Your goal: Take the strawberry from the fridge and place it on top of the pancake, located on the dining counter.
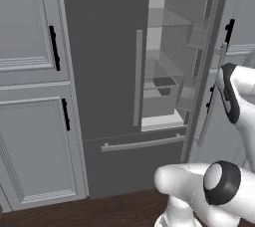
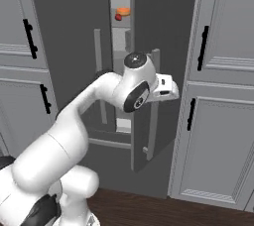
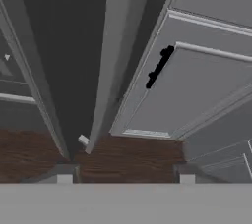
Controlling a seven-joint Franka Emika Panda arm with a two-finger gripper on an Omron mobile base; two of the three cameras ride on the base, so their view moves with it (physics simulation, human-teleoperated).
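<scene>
The fridge (image 1: 104, 47) has its left door closed and its right door (image 2: 158, 22) swung partly out, showing pale shelves. In the right base view, the strawberry (image 2: 118, 17) lies on an upper shelf beside a flat orange disc (image 2: 123, 11). My hand (image 2: 163, 87) is at the open door's long grey handle (image 2: 154, 116). In the hand view my gripper (image 3: 125, 175) is open, and the handle bar (image 3: 115, 46) runs up ahead of its fingertips (image 3: 64, 175) without touching either one. The pancake and the dining counter are out of view.
Light grey panelled cabinets with black handles flank the fridge, left (image 1: 30, 121) and right (image 2: 218, 121). The bottom drawer with its horizontal bar (image 1: 142, 144) sits below the doors. Dark wood floor (image 2: 149, 210) lies in front. My own arm (image 2: 74, 131) crosses before the fridge opening.
</scene>
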